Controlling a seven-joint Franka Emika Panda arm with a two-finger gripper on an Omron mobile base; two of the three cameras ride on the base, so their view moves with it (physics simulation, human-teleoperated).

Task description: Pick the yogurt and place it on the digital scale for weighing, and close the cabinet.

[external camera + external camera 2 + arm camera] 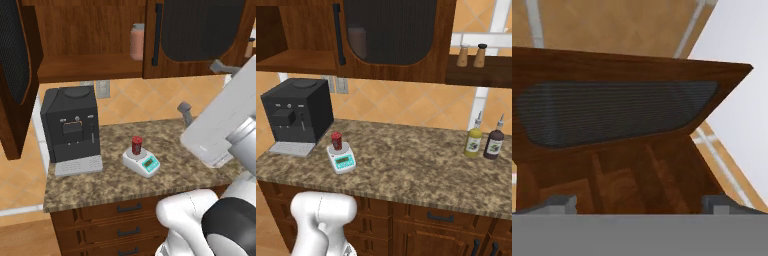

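No writing or brand legible anywhere I can see. Through the hand view, my pincer [639, 202] shows its two fingertips [557, 202] set far apart, nothing between them; jaws spread. Just beyond them the cabinet [627, 75] door with its dark glass panel. Well away from the pincer, down on the granite counter [100, 185], the yogurt [136, 145] stands upright on the digital scale [142, 162], beside the black coffee machine [70, 127]. Left cabinet door swung open; pinkish jar [137, 42] on its shelf.

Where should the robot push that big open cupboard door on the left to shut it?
Best guess: no grip needed. The left door of the cabinet stands swung wide open, so the tool could press flat on its outer face near the free edge, far from the hinge, and sweep it shut. Its handle cannot be seen. The yogurt already sits on the digital scale.
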